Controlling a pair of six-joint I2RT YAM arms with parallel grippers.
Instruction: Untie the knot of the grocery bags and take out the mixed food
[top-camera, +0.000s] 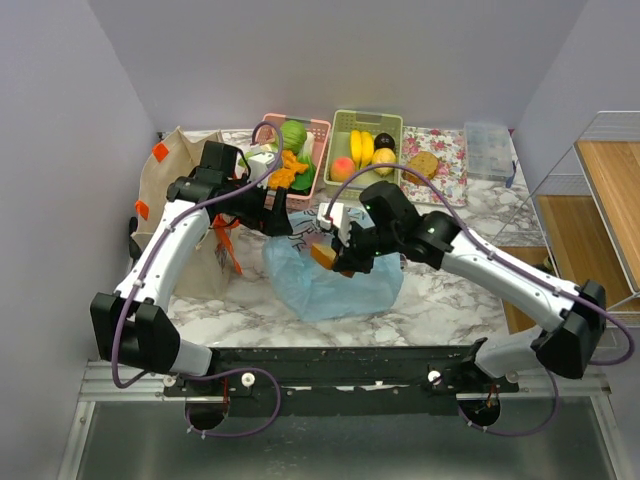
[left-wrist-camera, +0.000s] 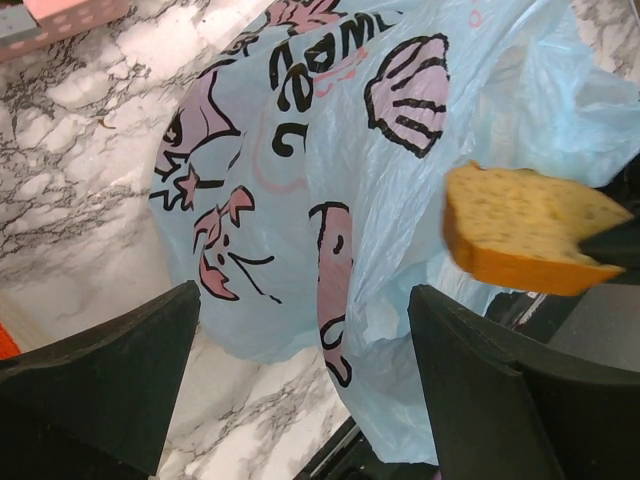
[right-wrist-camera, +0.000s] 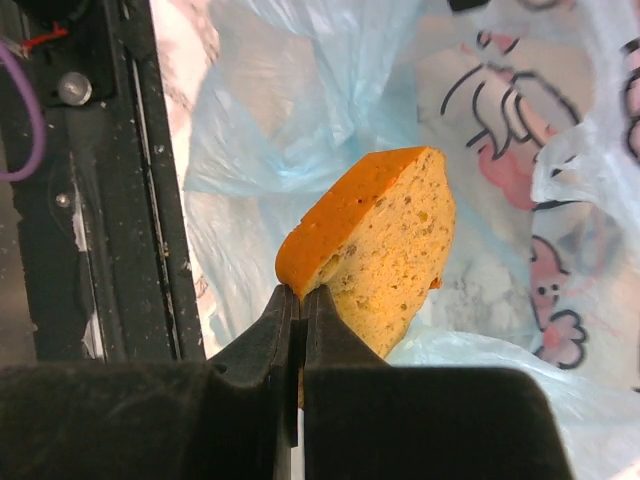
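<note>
Clamped at the bottom of its wrist view, the right gripper (right-wrist-camera: 300, 300) pinches the crust edge of the brownish-orange piece (right-wrist-camera: 375, 240), with the light blue bag (right-wrist-camera: 300, 140) crumpled behind. The left wrist view adds the bag's pink shell print, and the left gripper (left-wrist-camera: 303, 330) spread wide, holding nothing. Only the overhead view shows the bag centre-frame on the marble table (top-camera: 450, 300) and the cabbage (top-camera: 293, 135) in the pink basket (top-camera: 318, 160), upper centre.

Tote (top-camera: 172, 187) left of bag (top-camera: 335, 288), baskets (top-camera: 368, 113) behind
</note>
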